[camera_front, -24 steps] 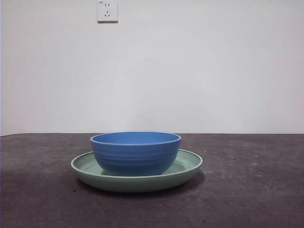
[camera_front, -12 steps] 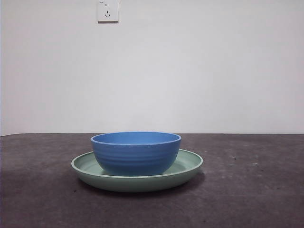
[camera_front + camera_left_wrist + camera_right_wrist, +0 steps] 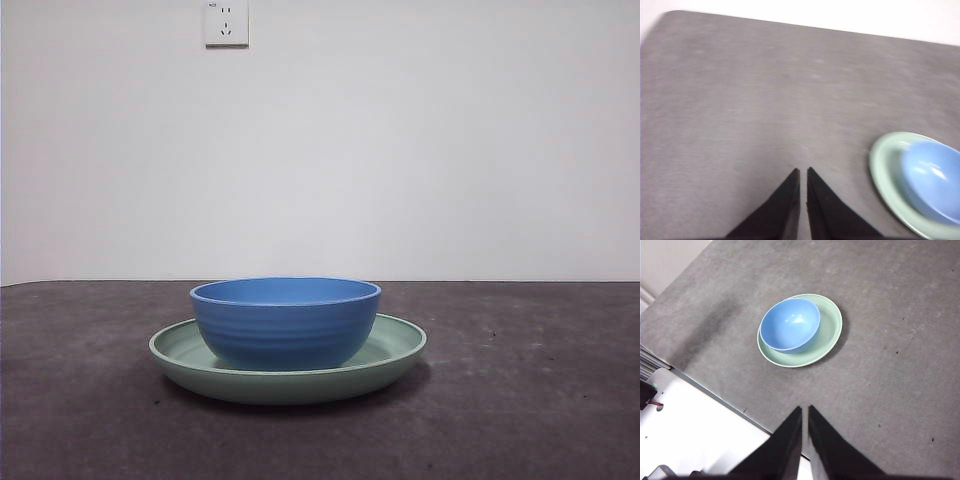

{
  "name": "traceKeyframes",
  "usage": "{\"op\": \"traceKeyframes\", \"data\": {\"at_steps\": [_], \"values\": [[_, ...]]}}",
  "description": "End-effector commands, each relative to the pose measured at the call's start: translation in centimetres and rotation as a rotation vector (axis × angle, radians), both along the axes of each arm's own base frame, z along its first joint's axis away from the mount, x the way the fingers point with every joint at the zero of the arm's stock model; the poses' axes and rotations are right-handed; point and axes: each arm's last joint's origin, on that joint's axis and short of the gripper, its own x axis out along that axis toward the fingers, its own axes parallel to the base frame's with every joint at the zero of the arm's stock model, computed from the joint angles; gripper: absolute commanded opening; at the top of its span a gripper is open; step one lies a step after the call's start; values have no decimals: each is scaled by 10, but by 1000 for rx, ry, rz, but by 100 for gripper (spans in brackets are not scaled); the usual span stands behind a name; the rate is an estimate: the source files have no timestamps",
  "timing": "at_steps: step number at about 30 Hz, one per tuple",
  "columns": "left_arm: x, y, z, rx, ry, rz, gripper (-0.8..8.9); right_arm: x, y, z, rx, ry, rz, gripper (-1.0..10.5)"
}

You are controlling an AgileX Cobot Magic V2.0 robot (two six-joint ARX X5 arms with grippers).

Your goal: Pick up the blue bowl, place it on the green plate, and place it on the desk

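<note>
So the desk (image 3: pixel 540 400) takes up the whole lower part of the front view, dark grey-brown and kinda speckled, with a plain white wall (image 3: pixel 420 150) behind it. Sitting on the desk a bit left of center in the lower half is the green plate (image 3: pixel 392 352), wide and shallow with a glossy raised rim. The blue bowl (image 3: pixel 285 322) sits upright inside the plate, clearly narrower than it, and the faint ridges on its outer wall show up nicely. In the right wrist view the bowl sits off-center in the plate, close up against one side of the rim.

Neither arm shows in the front view. The left gripper (image 3: pixel 803 172) is up above bare desk, jaws nearly touching with just a thin slit between them, nothing in them, plate and bowl off to the side. The right gripper (image 3: pixel 805 410) looks the same: jaws pretty much closed, empty, high above the desk's near edge.

Smallest thing: a white wall socket (image 3: pixel 226 22) at the top left of the front view.
</note>
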Motion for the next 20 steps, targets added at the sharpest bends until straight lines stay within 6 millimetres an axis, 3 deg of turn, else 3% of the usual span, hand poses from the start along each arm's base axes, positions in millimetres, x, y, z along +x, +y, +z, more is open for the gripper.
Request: {"op": "traceKeyframes", "data": {"at_steps": [1, 7, 11, 20], "values": [[12, 4, -24, 23, -97, 47, 24, -3, -2, 0, -11, 39, -1, 15], [28, 8, -73, 73, -294, 63, 24, -3, -2, 0, -11, 39, -2, 15], [32, 8, -104, 77, -260, 60, 24, -3, -2, 0, -11, 39, -1, 16], [33, 9, -135, 73, -182, 57, 24, -3, -2, 0, -11, 39, -1, 16]]}}
